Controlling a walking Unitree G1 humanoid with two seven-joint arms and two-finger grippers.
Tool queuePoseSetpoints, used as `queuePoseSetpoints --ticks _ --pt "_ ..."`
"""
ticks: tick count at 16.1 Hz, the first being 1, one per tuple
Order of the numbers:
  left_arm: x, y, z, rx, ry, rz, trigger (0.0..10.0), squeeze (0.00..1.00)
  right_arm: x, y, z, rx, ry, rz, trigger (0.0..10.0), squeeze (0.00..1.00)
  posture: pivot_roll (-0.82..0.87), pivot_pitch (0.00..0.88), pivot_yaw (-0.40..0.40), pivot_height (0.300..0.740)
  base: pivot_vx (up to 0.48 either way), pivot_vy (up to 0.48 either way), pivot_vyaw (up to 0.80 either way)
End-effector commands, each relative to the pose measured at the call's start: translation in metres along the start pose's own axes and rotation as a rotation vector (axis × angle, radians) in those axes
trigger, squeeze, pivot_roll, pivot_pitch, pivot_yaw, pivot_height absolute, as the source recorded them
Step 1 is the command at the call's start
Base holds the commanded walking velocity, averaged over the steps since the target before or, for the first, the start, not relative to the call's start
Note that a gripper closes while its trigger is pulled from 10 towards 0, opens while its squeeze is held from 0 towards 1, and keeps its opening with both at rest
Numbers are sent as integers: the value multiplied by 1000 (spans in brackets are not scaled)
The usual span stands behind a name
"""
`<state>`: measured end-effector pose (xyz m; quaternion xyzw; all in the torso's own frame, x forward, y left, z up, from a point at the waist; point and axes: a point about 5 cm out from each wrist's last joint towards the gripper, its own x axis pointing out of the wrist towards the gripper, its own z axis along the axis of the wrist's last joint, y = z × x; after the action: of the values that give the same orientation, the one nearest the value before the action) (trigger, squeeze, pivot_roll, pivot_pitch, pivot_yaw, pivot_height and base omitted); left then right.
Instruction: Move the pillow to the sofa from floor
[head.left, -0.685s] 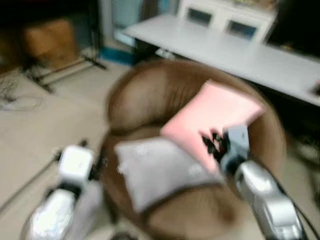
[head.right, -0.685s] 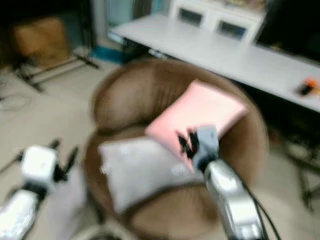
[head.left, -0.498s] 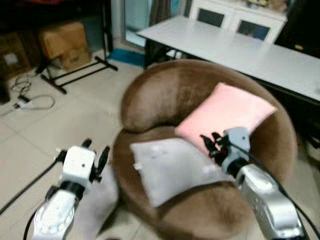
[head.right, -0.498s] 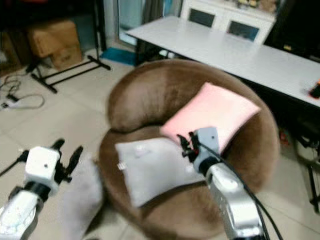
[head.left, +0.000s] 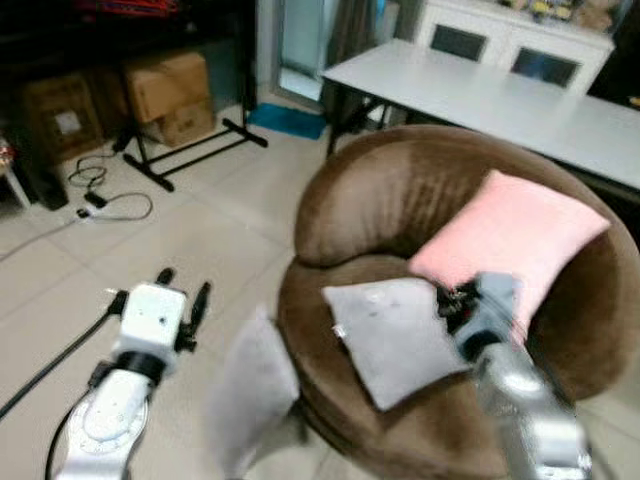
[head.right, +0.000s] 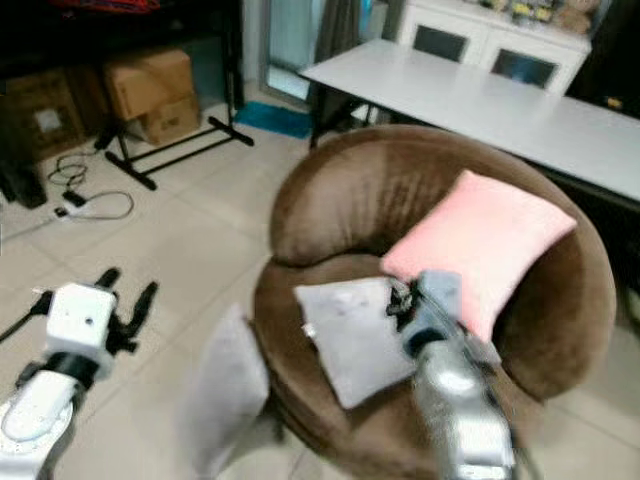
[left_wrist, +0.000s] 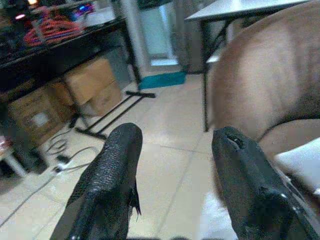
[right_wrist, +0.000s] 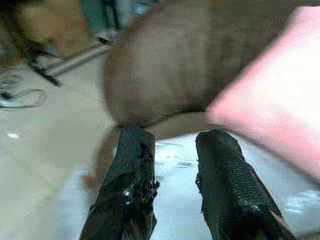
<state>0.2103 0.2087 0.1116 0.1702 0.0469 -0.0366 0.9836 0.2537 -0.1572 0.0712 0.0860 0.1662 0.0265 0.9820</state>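
A grey pillow (head.right: 225, 395) is leaning against the brown sofa (head.right: 340, 190) at 7 o'clock; the left gripper (head.left: 183, 293) and right gripper (right_wrist: 172, 150) are hovering, fingers spread (holding nothing).

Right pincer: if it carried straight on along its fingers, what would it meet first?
Probably the grey pillow lying on the seat of the brown round sofa, just below and ahead of the right pincer. Beyond it stands the sofa's backrest; depth is unclear.
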Motion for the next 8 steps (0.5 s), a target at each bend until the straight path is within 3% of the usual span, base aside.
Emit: queuePoseSetpoints --ticks 1,2,7,8 --pt "3 -5 3 -6 -19 -9 10000 0 -1 -8 8 -20 -38 -24 10000 0 58 0 -97 740 0 371 0" --pt "3 -4 2 -5 -20 -6 10000 0 -1 -6 7 -15 -35 -15 10000 0 58 0 -97 740 0 375 0" --pt "6 0 5 -32 -42 36 10000 0 5 3 8 10 -23 23 10000 0 63 0 -96 740 0 0 0" --pt "8 1 5 -49 -51 32 10000 0 7 2 10 14 -35 13 10000 0 63 0 -93 740 0 0 681"
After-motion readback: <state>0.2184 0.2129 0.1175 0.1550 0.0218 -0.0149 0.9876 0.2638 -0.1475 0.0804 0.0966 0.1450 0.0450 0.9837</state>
